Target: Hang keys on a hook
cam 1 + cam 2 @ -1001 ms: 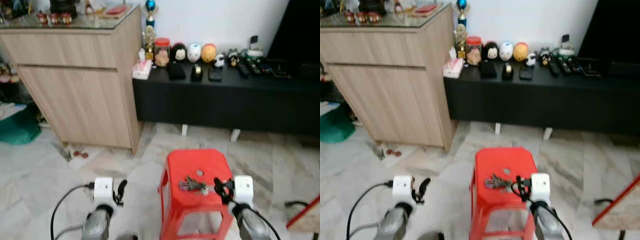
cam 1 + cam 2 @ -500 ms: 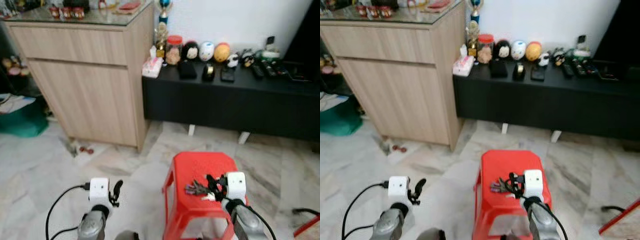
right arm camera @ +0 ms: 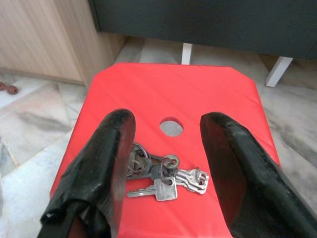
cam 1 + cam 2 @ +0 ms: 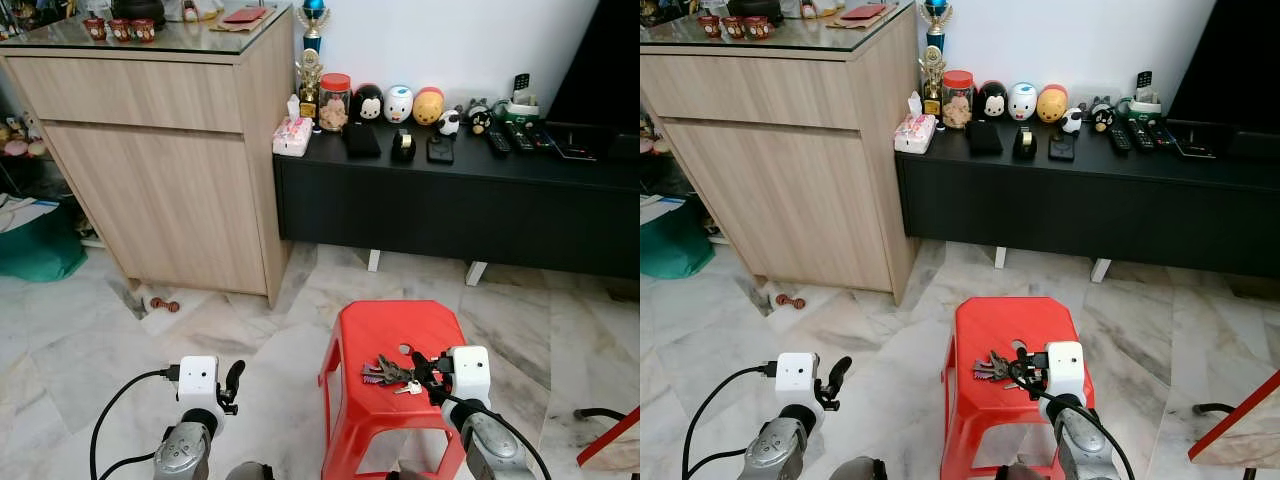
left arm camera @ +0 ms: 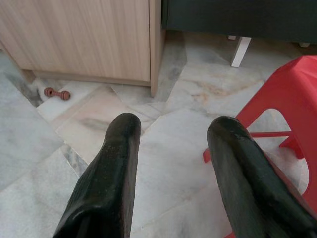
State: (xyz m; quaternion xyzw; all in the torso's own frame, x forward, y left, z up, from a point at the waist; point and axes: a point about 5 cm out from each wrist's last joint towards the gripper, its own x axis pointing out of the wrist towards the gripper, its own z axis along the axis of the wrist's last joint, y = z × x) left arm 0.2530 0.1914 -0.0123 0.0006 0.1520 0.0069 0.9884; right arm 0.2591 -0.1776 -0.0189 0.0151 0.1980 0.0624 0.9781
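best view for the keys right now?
Right wrist view: the keys lie close-up on the red stool, framed by the open right pincer. Both eye views show them small, beside that pincer.

silver arms, white wrist boxes, black cables, black fingers [image 5: 106, 183].

Home living room: TV console [image 4: 450, 190] (figurines [image 4: 400, 103] on top), wooden cabinet [image 4: 160, 150].

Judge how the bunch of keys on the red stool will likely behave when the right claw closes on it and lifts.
The keys are several loose pieces on rings, so they will probably dangle and splay rather than lift as one. They lie flat on the smooth red stool, so they may skid if nudged. The right claw is open around them.
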